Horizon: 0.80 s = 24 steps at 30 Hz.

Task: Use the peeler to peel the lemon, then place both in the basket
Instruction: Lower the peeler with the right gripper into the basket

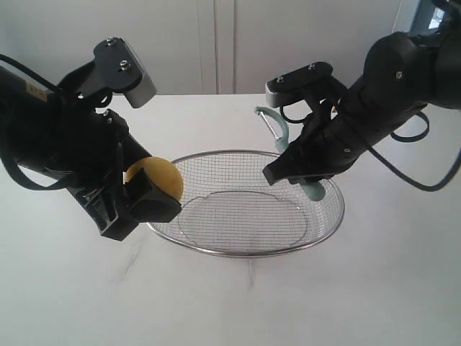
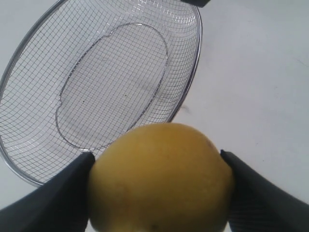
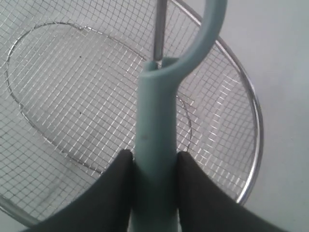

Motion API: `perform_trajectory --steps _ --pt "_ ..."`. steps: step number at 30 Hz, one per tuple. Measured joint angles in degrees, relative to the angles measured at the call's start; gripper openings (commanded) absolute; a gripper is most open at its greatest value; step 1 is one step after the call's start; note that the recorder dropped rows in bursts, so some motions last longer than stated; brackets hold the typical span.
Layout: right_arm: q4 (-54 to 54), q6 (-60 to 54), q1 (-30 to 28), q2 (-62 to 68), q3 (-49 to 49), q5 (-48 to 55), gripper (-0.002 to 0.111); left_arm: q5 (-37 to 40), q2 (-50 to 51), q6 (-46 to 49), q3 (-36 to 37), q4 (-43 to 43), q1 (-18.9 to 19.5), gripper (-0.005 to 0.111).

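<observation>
The yellow lemon [image 1: 160,179] [image 2: 159,179] is clamped between the black fingers of my left gripper [image 1: 148,193] [image 2: 157,186], held above the left rim of the wire mesh basket [image 1: 245,251] [image 2: 29,130] [image 3: 253,140]. My right gripper [image 1: 302,169] [image 3: 154,162] is shut on the pale teal handle of the peeler [image 1: 282,140] [image 3: 157,145], which stands over the basket's right side. Its curved blade head points up and toward the back. Lemon and peeler are apart, with the basket's width between them.
The basket sits in the middle of a white table [image 1: 360,288]. A pale wall or cabinet front [image 1: 216,43] runs behind the table's far edge. Both arms hang over the basket's two ends.
</observation>
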Motion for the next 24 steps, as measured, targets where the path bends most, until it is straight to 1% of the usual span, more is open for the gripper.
perform_trajectory --steps 5,14,24 --pt "2.41 -2.22 -0.22 4.08 -0.88 -2.81 0.0 0.0 0.0 0.0 0.0 0.0 0.0 0.0" --pt "2.77 -2.73 -0.22 10.46 -1.06 -3.57 0.0 0.0 0.0 0.0 0.0 0.0 0.0 0.0" --pt "2.77 -2.73 -0.22 13.48 -1.06 -5.8 0.0 0.0 0.0 0.0 0.0 0.0 0.0 0.0"
